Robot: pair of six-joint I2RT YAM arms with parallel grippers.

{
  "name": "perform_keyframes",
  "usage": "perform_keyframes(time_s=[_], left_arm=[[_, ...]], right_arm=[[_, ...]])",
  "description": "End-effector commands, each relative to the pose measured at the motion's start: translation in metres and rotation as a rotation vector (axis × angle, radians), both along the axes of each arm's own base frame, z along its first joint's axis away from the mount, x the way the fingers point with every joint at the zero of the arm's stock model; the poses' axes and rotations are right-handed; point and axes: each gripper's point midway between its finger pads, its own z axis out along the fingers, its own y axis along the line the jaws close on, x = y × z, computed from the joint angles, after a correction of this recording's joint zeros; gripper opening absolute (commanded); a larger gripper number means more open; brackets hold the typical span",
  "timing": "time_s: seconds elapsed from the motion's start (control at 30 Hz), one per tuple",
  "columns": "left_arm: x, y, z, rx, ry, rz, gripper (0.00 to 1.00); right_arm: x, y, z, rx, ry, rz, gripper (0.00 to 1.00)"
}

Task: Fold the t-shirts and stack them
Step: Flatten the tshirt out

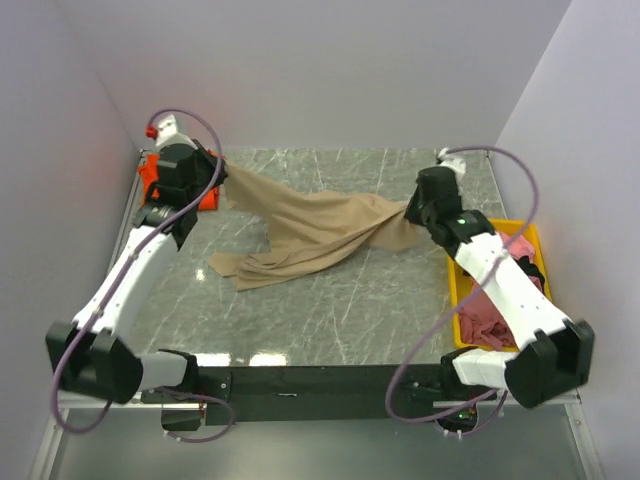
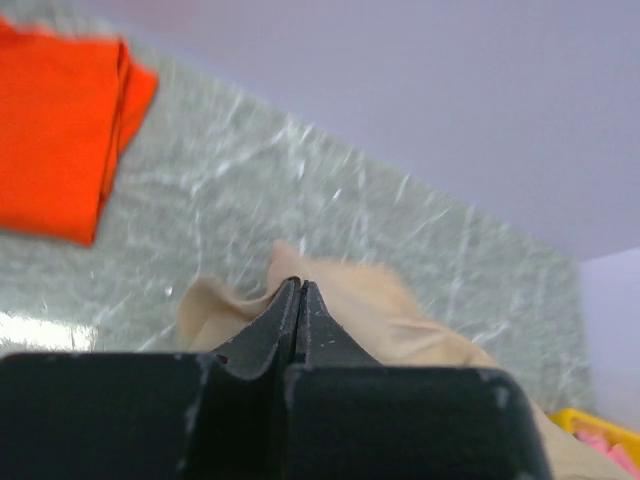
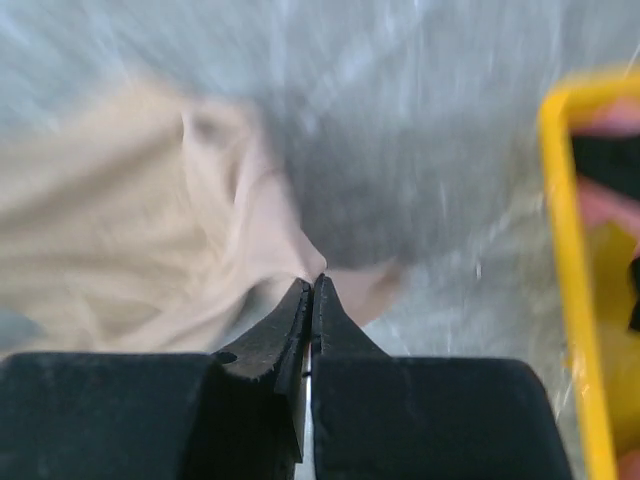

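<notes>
The tan-beige t-shirt (image 1: 310, 232) hangs stretched between my two grippers above the marble table, its lower part draped on the surface. My left gripper (image 1: 218, 172) is shut on its left edge; the wrist view shows the pinched cloth (image 2: 350, 300) at the closed tips (image 2: 301, 284). My right gripper (image 1: 410, 212) is shut on its right edge, with cloth (image 3: 150, 230) at the tips (image 3: 314, 281). A folded orange-red t-shirt (image 1: 152, 180) lies at the far left, also in the left wrist view (image 2: 60, 140). Pink (image 1: 485, 320) and dark shirts lie in the tray.
A yellow plastic tray (image 1: 456, 300) sits at the right edge of the table, its rim in the right wrist view (image 3: 565, 250). White walls close in the back and both sides. A dark bar runs along the near table edge (image 1: 300, 380).
</notes>
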Motion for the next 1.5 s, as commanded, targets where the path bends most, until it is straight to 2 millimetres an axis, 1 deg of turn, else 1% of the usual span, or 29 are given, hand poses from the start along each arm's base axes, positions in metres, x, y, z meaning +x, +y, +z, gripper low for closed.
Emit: perform_keyframes(time_s=[0.0,0.03,0.1,0.13,0.2,0.27,0.3,0.33,0.37,0.4,0.47,0.5,0.7,0.8,0.87,0.93,1.03,1.07,1.13,1.17,1.2,1.23,1.27,1.3,1.33,1.37,1.4,1.43,1.47], left_arm=[[-0.023,0.018,0.100,-0.002,-0.249,0.061,0.01],[-0.030,0.022,0.114,-0.003,-0.282,0.071,0.01],[-0.052,0.033,0.157,-0.012,-0.384,0.100,0.01],[-0.061,0.036,0.171,-0.013,-0.418,0.106,0.01],[-0.089,0.046,0.212,-0.024,-0.518,0.130,0.01],[-0.115,0.053,0.243,-0.027,-0.601,0.134,0.01],[-0.129,0.055,0.263,-0.039,-0.648,0.133,0.01],[-0.141,0.056,0.274,-0.045,-0.678,0.128,0.01],[-0.157,0.060,0.289,-0.045,-0.721,0.127,0.01],[-0.173,0.063,0.308,-0.053,-0.770,0.128,0.01],[-0.201,0.069,0.328,-0.050,-0.829,0.131,0.01],[-0.218,0.074,0.344,-0.054,-0.871,0.139,0.01],[-0.296,0.084,0.389,-0.057,-1.030,0.113,0.01],[-0.319,0.085,0.401,-0.058,-1.068,0.096,0.01],[-0.321,0.089,0.403,-0.062,-1.070,0.112,0.01],[-0.316,0.092,0.401,-0.062,-1.058,0.134,0.01],[-0.288,0.092,0.388,-0.052,-1.005,0.169,0.01],[-0.272,0.091,0.381,-0.048,-0.976,0.177,0.01],[-0.240,0.093,0.362,-0.037,-0.910,0.225,0.01],[-0.216,0.093,0.350,-0.028,-0.862,0.249,0.01],[-0.193,0.092,0.331,-0.013,-0.802,0.271,0.01],[-0.177,0.100,0.319,-0.011,-0.763,0.335,0.01],[-0.146,0.099,0.298,0.006,-0.692,0.361,0.01],[-0.123,0.098,0.274,0.029,-0.625,0.380,0.01],[-0.106,0.102,0.257,0.043,-0.576,0.406,0.01],[-0.076,0.098,0.228,0.051,-0.502,0.400,0.01],[-0.054,0.097,0.190,0.066,-0.422,0.390,0.01],[-0.039,0.101,0.165,0.065,-0.372,0.389,0.01],[-0.016,0.099,0.129,0.044,-0.295,0.369,0.01]], right_arm=[[0.000,-0.019,0.091,-0.035,-0.225,-0.040,0.00],[-0.003,-0.021,0.106,-0.042,-0.259,-0.033,0.00],[-0.013,-0.029,0.156,-0.029,-0.383,-0.049,0.00],[-0.018,-0.033,0.173,-0.035,-0.425,-0.054,0.00],[-0.035,-0.041,0.224,-0.013,-0.555,-0.055,0.00],[-0.054,-0.047,0.262,-0.005,-0.656,-0.043,0.00],[-0.066,-0.049,0.288,0.016,-0.721,-0.037,0.00],[-0.073,-0.043,0.302,0.022,-0.759,0.017,0.00],[-0.089,-0.046,0.330,0.044,-0.836,0.028,0.00],[-0.099,-0.046,0.344,0.051,-0.872,0.047,0.00],[-0.119,-0.043,0.367,0.056,-0.931,0.105,0.00],[-0.134,-0.047,0.387,0.068,-0.983,0.110,0.00],[-0.201,-0.043,0.441,0.076,-1.164,0.258,0.00],[-0.216,-0.043,0.454,0.083,-1.195,0.284,0.00],[-0.214,-0.042,0.457,0.079,-1.190,0.290,0.00],[-0.209,-0.041,0.458,0.074,-1.185,0.286,0.00],[-0.184,-0.036,0.450,0.062,-1.154,0.269,0.00],[-0.168,-0.032,0.447,0.054,-1.139,0.267,0.00],[-0.126,-0.025,0.426,0.033,-1.057,0.236,0.00],[-0.107,-0.021,0.414,0.019,-1.023,0.228,0.00],[-0.090,-0.020,0.405,0.005,-0.993,0.207,0.00],[-0.061,-0.014,0.387,-0.013,-0.935,0.197,0.00],[-0.045,-0.011,0.381,-0.025,-0.929,0.192,0.00],[-0.023,-0.011,0.361,-0.045,-0.882,0.178,0.00],[0.009,-0.007,0.337,-0.056,-0.818,0.168,0.00],[0.029,0.001,0.315,-0.051,-0.781,0.204,0.00],[0.047,0.002,0.295,-0.049,-0.745,0.208,0.00],[0.079,0.001,0.266,-0.025,-0.697,0.193,0.00],[0.096,0.004,0.234,-0.018,-0.633,0.210,0.01]])
